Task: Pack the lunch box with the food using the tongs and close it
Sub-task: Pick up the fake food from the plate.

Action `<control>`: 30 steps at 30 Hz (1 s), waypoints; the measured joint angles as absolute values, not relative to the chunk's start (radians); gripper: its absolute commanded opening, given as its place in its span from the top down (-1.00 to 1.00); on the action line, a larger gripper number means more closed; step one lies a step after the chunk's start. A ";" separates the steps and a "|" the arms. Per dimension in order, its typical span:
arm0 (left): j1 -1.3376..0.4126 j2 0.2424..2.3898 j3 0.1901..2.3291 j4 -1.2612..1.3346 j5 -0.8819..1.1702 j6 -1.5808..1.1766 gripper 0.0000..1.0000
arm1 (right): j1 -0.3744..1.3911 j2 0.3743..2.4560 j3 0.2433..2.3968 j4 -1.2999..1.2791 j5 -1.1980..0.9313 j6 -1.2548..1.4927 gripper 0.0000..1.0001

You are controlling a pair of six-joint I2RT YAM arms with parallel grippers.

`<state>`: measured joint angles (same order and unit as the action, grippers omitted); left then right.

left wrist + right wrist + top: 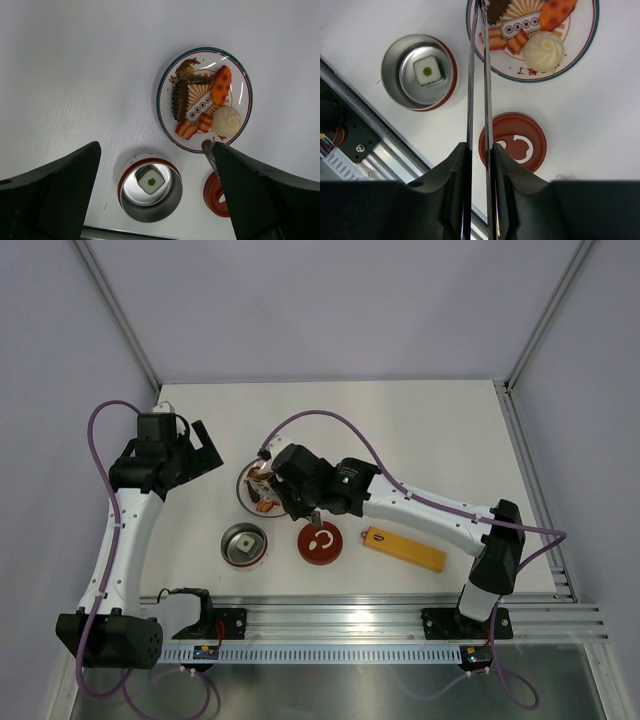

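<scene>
Tongs (471,100) lengthwise, tips toward plate (577,35)

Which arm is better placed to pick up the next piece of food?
Right. The right fingers clamp the tongs, whose tips reach the food on the plate. The left fingers are open, empty and off to the side.

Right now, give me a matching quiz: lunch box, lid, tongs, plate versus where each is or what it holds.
1 lunch box
2 lid
3 tongs
4 plate

A pinched in the right hand
B holds several food pieces
C holds one white cube
D flat on the table, off the box

Pairs: 1-C, 2-D, 3-A, 4-B
</scene>
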<state>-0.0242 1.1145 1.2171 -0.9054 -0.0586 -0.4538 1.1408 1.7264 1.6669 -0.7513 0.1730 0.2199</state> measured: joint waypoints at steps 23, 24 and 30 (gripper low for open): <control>-0.024 1.115 1.217 -0.905 -0.060 -0.454 -0.98 | 0.963 1.971 1.850 -0.817 0.113 0.355 0.28; -0.024 1.115 1.217 -0.905 -0.059 -0.454 -0.98 | 0.963 1.971 1.850 -0.826 0.113 0.355 0.28; -0.024 1.115 1.217 -0.904 -0.059 -0.454 -0.98 | 0.968 1.956 1.818 -0.845 0.115 0.364 0.22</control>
<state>-0.0242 1.1149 1.2171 -0.9043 -0.0586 -0.4538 0.9680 1.9556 1.8175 -0.8452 0.1146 0.3637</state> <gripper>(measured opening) 0.988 0.380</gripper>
